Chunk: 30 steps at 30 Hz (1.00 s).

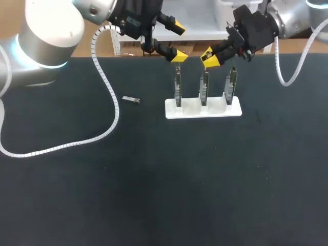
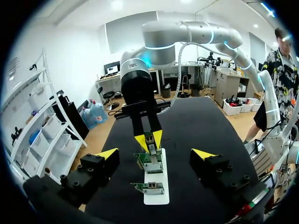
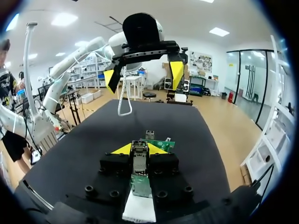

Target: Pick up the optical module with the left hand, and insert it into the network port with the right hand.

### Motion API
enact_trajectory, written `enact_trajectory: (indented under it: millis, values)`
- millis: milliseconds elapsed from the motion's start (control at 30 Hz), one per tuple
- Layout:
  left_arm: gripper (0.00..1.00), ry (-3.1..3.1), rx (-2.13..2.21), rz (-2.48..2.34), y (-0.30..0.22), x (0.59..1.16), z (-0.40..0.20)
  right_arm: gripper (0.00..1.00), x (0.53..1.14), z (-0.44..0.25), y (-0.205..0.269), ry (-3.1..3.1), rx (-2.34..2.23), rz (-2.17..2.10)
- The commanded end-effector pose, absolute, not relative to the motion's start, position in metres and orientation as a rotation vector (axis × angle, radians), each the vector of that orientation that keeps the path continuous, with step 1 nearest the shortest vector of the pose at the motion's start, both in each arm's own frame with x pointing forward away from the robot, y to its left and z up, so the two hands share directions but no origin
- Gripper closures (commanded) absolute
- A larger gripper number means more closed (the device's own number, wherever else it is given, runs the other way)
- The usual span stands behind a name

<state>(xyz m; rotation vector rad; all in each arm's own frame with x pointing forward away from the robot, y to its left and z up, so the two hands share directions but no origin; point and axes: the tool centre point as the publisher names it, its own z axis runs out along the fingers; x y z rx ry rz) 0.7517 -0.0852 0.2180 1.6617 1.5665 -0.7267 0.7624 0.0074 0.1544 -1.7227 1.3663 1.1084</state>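
While both arms hang over its far half, the dark tabletop (image 1: 164, 195) fills nearly the whole head view. Left arm (image 1: 51, 36) comes in from the left corner and right arm (image 1: 297, 18) from the right corner. Each ends near the middle of the far edge. White ribbed cable (image 1: 61, 147) from the left arm drapes onto the tabletop and runs off the left side.

Left gripper (image 1: 177, 41): above and just behind the left end of the rack. Fingers spread wide, nothing between them. In its wrist view the rack lies lengthwise ahead, in line with the gap between the two yellow tips.

Right gripper (image 1: 210, 57): above the rack, over the middle board, pointing toward the left gripper. It is nearly closed, most likely clamped on something. In its wrist view a board's metal top lines up with it.

White rack (image 1: 190, 108): flat on the tabletop, toward the far side, long side across the head view. Three green port boards (image 1: 204, 87) stand upright in it, evenly spaced in one row.

Optical module (image 1: 131, 99): small silver bar lying flat on the tabletop. It is left of the rack and apart from it, just beside the cable's bend, touched by neither gripper.
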Motion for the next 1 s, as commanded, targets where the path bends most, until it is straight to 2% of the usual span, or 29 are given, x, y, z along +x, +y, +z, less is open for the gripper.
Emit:
enact_trajectory:
  millis: [33, 1000]
  values:
    - [0.0, 1.572, 1.669, -0.727, -0.0862, 0.7538, 0.2189, 1.0, 0.7555, 0.1585, 0.0088, 1.346, -1.737, 1.051]
    - [0.0, 1.572, 1.669, -0.727, -0.0862, 0.7538, 0.2189, 1.0, 0.7576, 0.1546, 0.0094, 1.294, -1.734, 0.983]
